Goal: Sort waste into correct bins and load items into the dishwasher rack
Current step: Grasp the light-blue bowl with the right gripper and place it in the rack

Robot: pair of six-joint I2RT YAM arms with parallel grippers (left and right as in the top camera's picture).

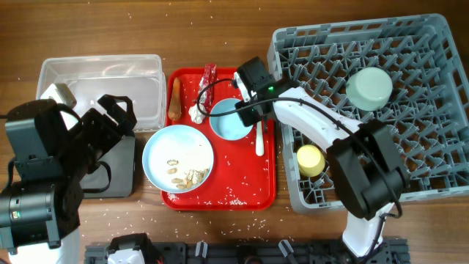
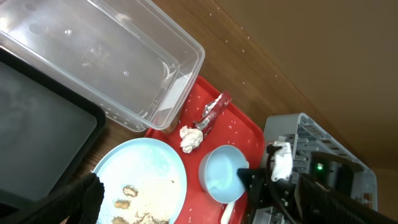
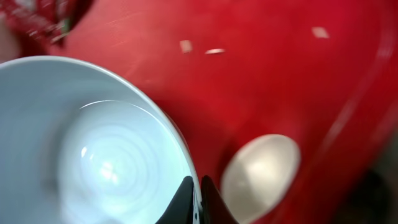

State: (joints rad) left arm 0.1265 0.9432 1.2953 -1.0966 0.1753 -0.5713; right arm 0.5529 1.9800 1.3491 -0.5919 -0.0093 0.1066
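While the right hand (image 3: 195, 200) sits at the small light blue bowl (image 3: 93, 143) on the red tray (image 3: 261, 68), its fingers pinch the bowl's rim, nearly closed. Only the overhead view shows the yellow cup (image 1: 310, 159) and pale green bowl (image 1: 368, 88) in the rack (image 1: 432, 110). The left hand (image 1: 116, 116) hangs far left, and I cannot tell its grip.

A: Right arm (image 1: 315, 117): white shell on the long link, black joint housings, white base. A thin black cable (image 1: 207, 89) loops off the wrist.
B: Noted. Green light (image 1: 270, 89) lit on its black wrist block, white tag (image 2: 281, 160) beside it.
A: Left arm (image 1: 44, 158): mostly black, boxy, matte, with one grey cap (image 1: 63, 94) up top. Its own black lead (image 1: 102, 174) trails off.
B: Right fingertips (image 3: 185, 200): dark, tapered, blurred.
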